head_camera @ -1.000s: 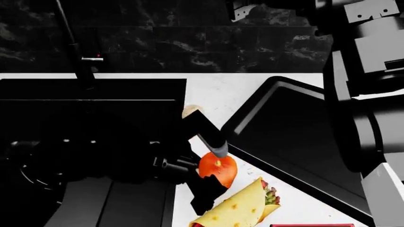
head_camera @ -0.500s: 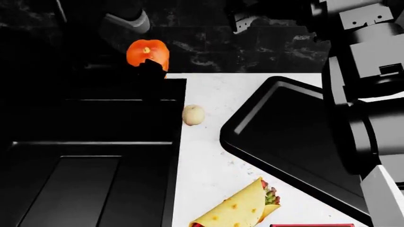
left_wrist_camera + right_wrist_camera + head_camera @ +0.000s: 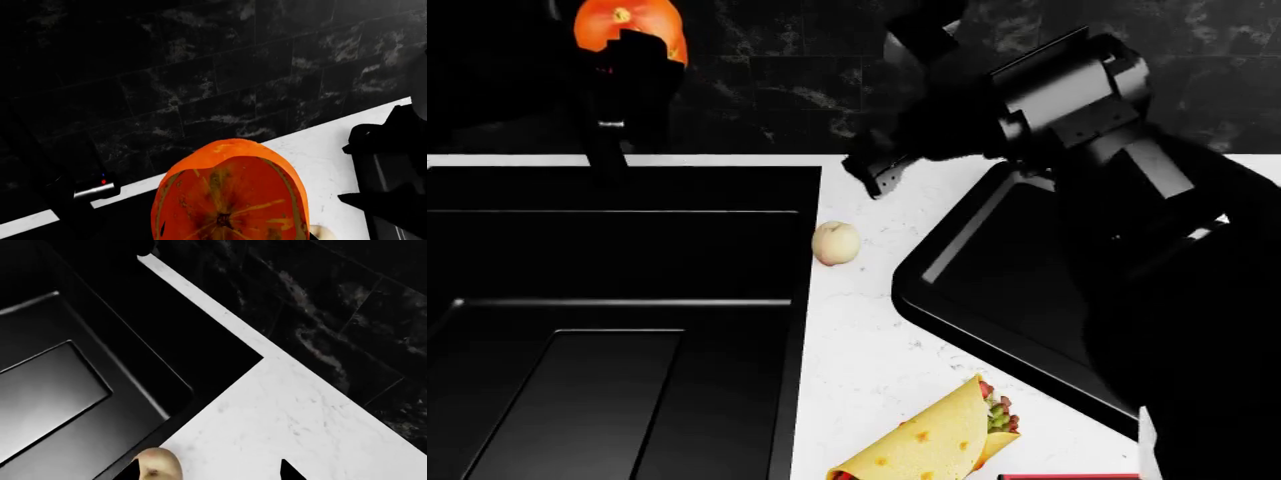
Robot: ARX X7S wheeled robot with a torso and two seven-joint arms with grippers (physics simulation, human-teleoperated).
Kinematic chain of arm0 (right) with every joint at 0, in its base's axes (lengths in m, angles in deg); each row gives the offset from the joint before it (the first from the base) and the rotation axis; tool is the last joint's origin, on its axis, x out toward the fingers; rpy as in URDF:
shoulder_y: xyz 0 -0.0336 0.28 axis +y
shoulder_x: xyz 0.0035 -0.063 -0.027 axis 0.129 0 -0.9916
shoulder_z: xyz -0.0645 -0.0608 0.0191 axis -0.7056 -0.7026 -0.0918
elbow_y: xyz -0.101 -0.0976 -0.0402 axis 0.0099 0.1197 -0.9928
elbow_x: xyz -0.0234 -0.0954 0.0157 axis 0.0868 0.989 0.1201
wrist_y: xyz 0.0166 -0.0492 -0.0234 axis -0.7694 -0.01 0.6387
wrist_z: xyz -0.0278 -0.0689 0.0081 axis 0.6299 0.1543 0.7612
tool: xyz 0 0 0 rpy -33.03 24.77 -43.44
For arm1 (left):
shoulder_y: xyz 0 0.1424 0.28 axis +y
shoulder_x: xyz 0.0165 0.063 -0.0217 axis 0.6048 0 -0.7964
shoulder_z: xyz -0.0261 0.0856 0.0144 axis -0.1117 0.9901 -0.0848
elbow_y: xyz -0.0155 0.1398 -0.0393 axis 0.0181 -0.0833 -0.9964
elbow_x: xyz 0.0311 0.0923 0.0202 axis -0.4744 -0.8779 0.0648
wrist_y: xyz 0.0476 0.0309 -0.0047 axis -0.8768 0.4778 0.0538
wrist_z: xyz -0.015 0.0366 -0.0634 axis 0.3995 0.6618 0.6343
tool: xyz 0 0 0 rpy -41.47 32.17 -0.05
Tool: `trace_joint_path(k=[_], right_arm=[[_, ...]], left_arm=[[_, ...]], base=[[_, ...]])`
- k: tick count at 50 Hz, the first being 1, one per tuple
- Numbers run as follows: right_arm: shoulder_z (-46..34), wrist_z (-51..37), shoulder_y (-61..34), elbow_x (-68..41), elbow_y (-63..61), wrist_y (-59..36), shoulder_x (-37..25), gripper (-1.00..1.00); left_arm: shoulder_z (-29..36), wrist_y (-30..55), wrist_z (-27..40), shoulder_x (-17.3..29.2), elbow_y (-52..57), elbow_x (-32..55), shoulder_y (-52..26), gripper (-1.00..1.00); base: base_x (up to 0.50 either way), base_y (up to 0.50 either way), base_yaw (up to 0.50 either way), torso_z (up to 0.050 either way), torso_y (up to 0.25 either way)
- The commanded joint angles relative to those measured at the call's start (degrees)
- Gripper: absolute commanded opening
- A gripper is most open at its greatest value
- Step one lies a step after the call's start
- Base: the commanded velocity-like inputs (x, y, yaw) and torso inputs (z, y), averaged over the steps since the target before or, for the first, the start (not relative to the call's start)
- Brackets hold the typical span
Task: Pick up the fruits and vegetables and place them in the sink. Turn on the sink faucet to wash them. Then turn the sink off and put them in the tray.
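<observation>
**Counter Layout**

The sink [image 3: 614, 300] is sitting left, the tray [image 3: 1014, 290] right, with the apple [image 3: 835, 243] lying between them on the counter [image 3: 868, 370]. The tortilla wrap [image 3: 941, 435] is lying nearer, and the tomato [image 3: 629, 27] is hanging above the faucet [image 3: 601, 140].

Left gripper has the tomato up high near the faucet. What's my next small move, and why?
Probably keep the left gripper still, holding the tomato, while the right gripper reaches for the apple. The tomato is held high against the back wall beside the faucet, well above the basin, so dropping from there risks a bounce. The apple waits on the counter.
</observation>
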Motion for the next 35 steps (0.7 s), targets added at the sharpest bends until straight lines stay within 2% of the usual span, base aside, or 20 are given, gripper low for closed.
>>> trace_joint_path(k=[1,12,23,26,35], right_arm=[[-16.63,0.75,1.64,-18.03,-1.17,1.4,0.2,1.0],[-18.55,3.64,1.48,-21.57,-2.95,1.25,0.2,1.0],[-18.59,2.98,2.98,-17.54,-2.98,0.69,0.2,1.0],[-18.12,2.47,3.42,-16.55,-2.68,-0.11,0.2,1.0],[-17.98,3.16,4.2,-15.79,-3.61,0.1,0.2,1.0]], left_arm=[[-0.52,-1.54,0.0,0.47,0.24,0.12,0.68,-1.0],[-1.28,-2.05,1.25,1.82,1.85,1.55,2.07,-1.0],[-0.51,-4.72,-0.93,2.07,3.23,-1.45,2.88,-1.0],[-0.25,-6.03,-2.28,2.28,3.93,-2.83,3.23,-1.0],[-0.01,-6.56,-2.1,2.72,4.75,-3.0,4.33,-1.0]], base=[[0.0,0.0,0.0,0.0,0.01],[0.0,0.0,0.0,0.0,0.0],[0.0,0.0,0.0,0.0,0.0],[0.0,0.0,0.0,0.0,-0.233],[0.0,0.0,0.0,0.0,0.0]])
